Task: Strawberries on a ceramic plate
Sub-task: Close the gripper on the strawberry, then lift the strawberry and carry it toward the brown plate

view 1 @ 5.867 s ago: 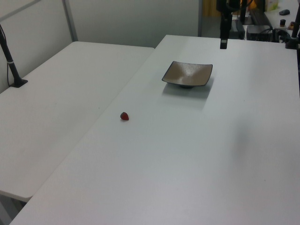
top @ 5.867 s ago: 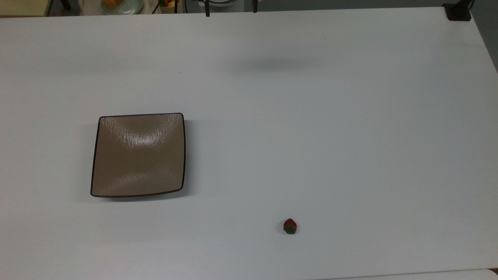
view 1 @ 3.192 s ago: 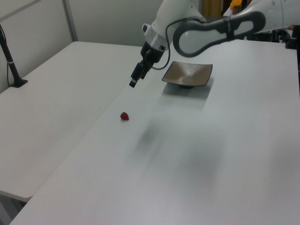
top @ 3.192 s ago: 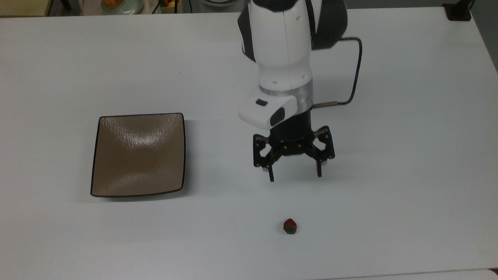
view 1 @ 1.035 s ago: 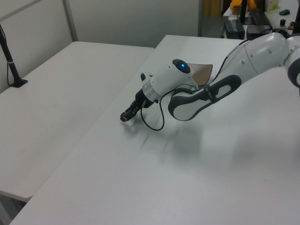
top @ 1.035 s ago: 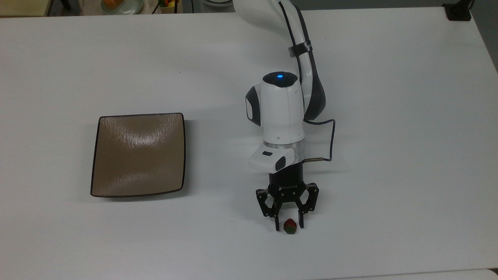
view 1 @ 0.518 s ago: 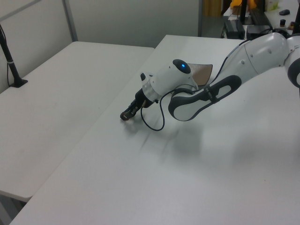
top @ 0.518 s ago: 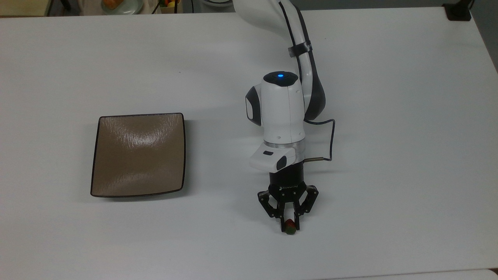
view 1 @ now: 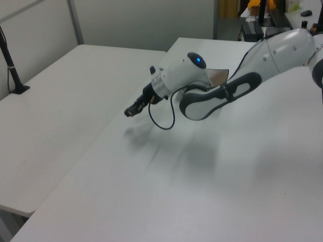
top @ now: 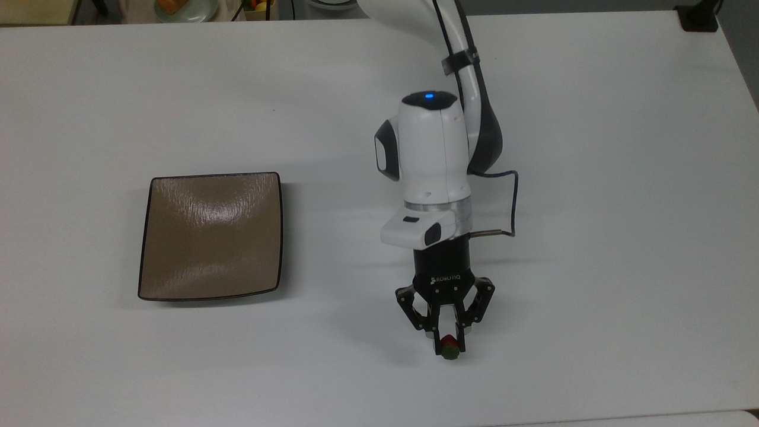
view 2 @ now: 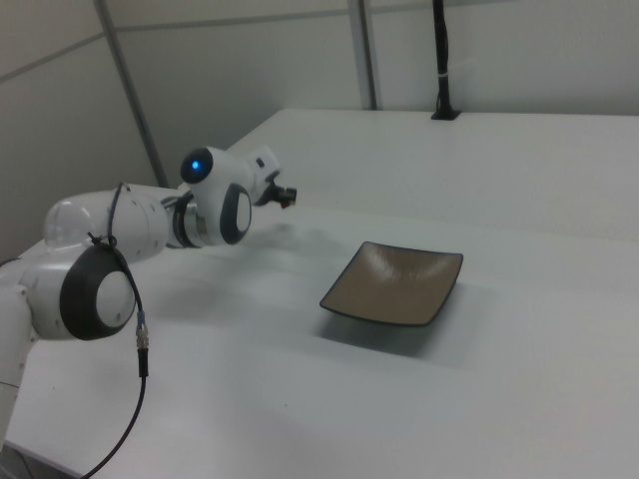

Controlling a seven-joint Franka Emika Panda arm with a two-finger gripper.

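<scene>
One strawberry in play, and we have it pinched between the fingertips of the hand: the two fingers are drawn in tight on either side of the berry, red body and green cap peeking out at the tips in the top view. In the left view the hand sits clear of the tabletop with its shadow lying separately below, so we judge the berry lifted, not resting. The ceramic plate is empty and well apart from the hand: in the top view it lies toward the top view's left and slightly up-frame from the berry, with bare tabletop between. That is the relation the next move turns on: we need a sideways carry toward the top view's left, plus a small shift up-frame, to get over the plate's middle. In the right view the plate sits toward the right view's right of the hand, nearer the camera. Fingers point roughly away from the arm's base, so the wrist should not need turning for the carry. Risk as we see it: the berry is tiny and roundish, held only at the very tips, so it could slip or roll out on a fast move. The plate's glossy, slightly dished surface may let it roll after release, so we'd go low over the centre before letting go.
</scene>
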